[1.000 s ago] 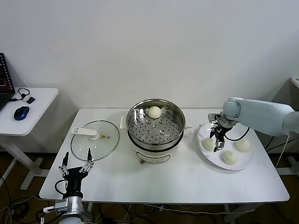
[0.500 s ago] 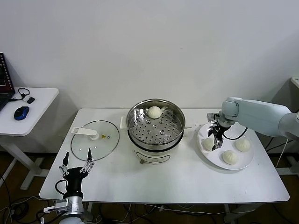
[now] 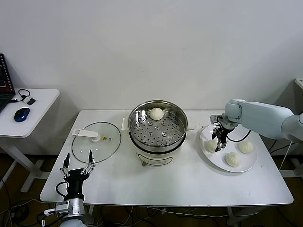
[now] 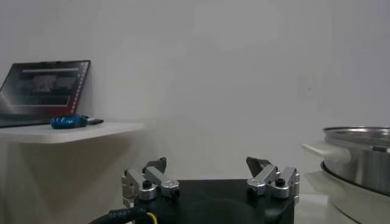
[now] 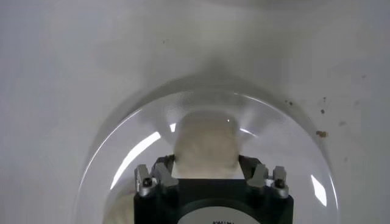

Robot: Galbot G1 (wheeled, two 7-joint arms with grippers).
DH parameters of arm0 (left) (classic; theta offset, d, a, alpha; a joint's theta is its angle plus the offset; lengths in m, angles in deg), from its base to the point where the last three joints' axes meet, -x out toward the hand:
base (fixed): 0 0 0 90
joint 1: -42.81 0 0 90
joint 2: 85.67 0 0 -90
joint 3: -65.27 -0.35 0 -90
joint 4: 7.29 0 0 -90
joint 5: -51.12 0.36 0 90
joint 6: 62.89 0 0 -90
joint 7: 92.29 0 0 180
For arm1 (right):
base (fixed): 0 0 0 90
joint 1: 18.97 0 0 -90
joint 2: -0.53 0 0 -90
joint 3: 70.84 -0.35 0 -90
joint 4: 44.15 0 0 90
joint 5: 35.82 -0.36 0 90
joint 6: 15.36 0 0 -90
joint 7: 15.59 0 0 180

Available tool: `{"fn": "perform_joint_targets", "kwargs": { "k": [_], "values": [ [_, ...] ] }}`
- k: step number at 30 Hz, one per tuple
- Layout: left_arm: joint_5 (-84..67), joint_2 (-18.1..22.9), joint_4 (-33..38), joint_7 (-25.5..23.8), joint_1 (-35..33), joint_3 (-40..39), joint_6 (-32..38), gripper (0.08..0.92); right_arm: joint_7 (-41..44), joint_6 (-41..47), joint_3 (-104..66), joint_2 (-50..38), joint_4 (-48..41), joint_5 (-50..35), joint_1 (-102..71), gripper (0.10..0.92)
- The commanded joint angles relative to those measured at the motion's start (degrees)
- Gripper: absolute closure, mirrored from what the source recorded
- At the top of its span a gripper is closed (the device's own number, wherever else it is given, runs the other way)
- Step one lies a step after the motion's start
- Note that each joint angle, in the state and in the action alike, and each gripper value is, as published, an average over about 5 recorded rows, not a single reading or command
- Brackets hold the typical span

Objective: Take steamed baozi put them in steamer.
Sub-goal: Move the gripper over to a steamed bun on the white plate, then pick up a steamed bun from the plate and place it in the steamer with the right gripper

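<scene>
My right gripper (image 3: pixel 218 142) is down over the white plate (image 3: pixel 222 166) at the table's right, its fingers closing on the sides of the leftmost baozi (image 3: pixel 210 146), which still rests on the plate. In the right wrist view that baozi (image 5: pixel 206 141) fills the gap in the right gripper (image 5: pixel 207 165). Two more baozi (image 3: pixel 245 147) (image 3: pixel 233 159) lie on the plate. One baozi (image 3: pixel 156 113) sits at the back of the steamer (image 3: pixel 182 119), mid-table. My left gripper (image 3: pixel 77 166) is open and empty, parked at the front left, and shows in the left wrist view (image 4: pixel 210 165).
The glass lid (image 3: pixel 102 146) with a white handle lies flat left of the steamer. A side table (image 3: pixel 33 118) with a blue mouse stands farther left. The steamer's wall (image 4: pixel 359 164) shows in the left wrist view.
My right gripper has shifted slightly left and settled around the leftmost baozi on the plate. The left arm has not moved.
</scene>
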Motion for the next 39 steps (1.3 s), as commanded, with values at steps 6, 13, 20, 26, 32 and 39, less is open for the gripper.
{"fn": "perform_joint_targets", "kwargs": {
  "k": [6,13,20,26,32,39],
  "values": [
    [0.0,0.1,0.1,0.0,0.2,0.0,-0.2,0.177,0.0,-0.2,-0.5,0.2,-0.1,1.1,0.0,0.44],
    [-0.1,0.1,0.2,0.0,0.2,-0.1,-0.1,0.177,0.5,-0.3,0.2,0.2,0.4,1.3,1.2,0.518],
    [-0.2,0.0,0.4,0.0,0.0,0.1,-0.2,0.177,1.7,-0.9,2.4,-0.6,3.2,1.0,5.7,0.549],
    [-0.2,-0.1,0.7,-0.1,0.1,0.0,-0.5,0.177,3.8,-1.6,5.1,-1.3,7.3,-1.1,15.2,0.55],
    [-0.2,-0.3,1.1,-0.2,0.2,0.0,-0.9,0.177,4.3,-1.4,11.1,-0.9,16.2,-6.9,26.4,0.55],
    [-0.8,-0.9,1.8,-0.3,0.1,-0.1,-1.1,0.177,3.7,0.7,14.3,1.4,24.3,-14.4,36.3,0.55]
  ]
}}
